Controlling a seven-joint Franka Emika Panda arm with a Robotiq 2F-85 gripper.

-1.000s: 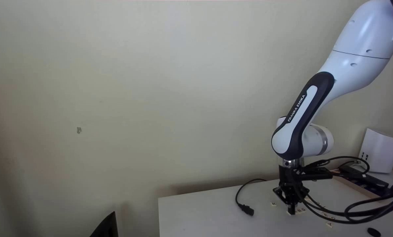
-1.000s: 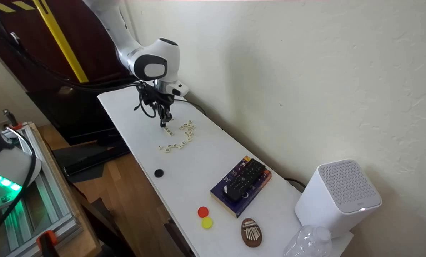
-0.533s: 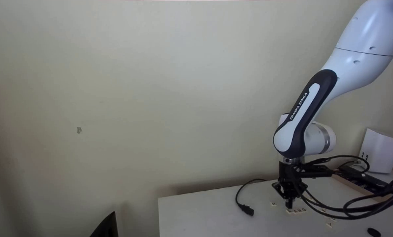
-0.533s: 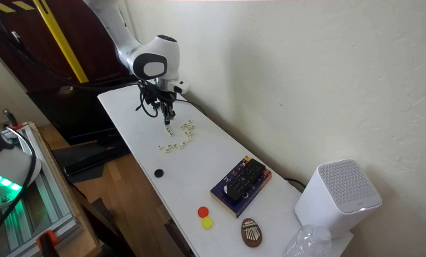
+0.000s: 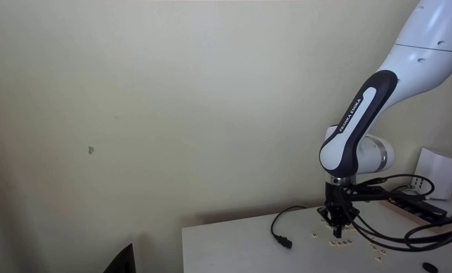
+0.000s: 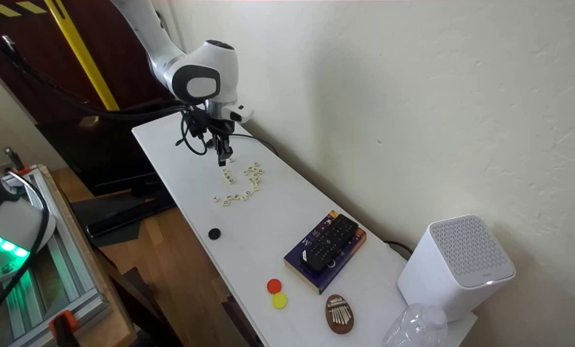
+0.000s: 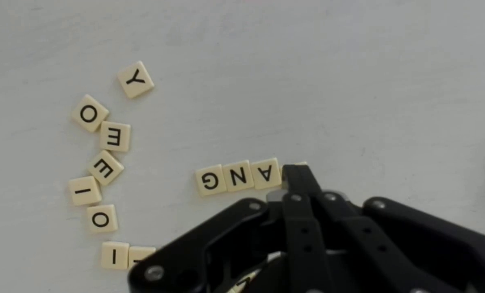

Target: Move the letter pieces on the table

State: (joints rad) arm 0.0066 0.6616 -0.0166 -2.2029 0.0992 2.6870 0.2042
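1. Raised off the LANG row (image 7: 238, 176), the gripper (image 5: 337, 232) now hangs over its L end, clear of it; a second ago the tips covered that end in an exterior view, where the L tile (image 5: 332, 243) now reads plainly.
2. Brought together and narrow, the fingers (image 7: 297, 183) mask most of the L tile in the wrist view.
3. Face up on the table (image 6: 263, 226), the LANG row runs nearly straight, tile close beside tile.
4. Left of the LANG row, in the wrist view, a crooked chain of letter pieces (image 7: 105, 167) winds downward, showing O, E, E, I, O and I. Up and to the left of the row lies a Y tile (image 7: 135, 79), apart from the chain.
5. Below the LANG row, in the same view, another letter piece (image 7: 248, 277) shows partly behind the gripper, its letter hard to make out.
6. Near the LANG row, on its left in an exterior view, is an H tile (image 5: 315, 235); a black plug (image 5: 284, 242) lies farther left.
7. Well apart from the LANG row, below it in an exterior view, are a black disc (image 6: 214, 233), a book (image 6: 294, 258) bearing a black remote (image 6: 333, 238), a red disc (image 6: 274, 286) just beside a yellow disc (image 6: 279, 300), a wooden thumb piano (image 6: 339, 314) and a white box (image 6: 456, 270).
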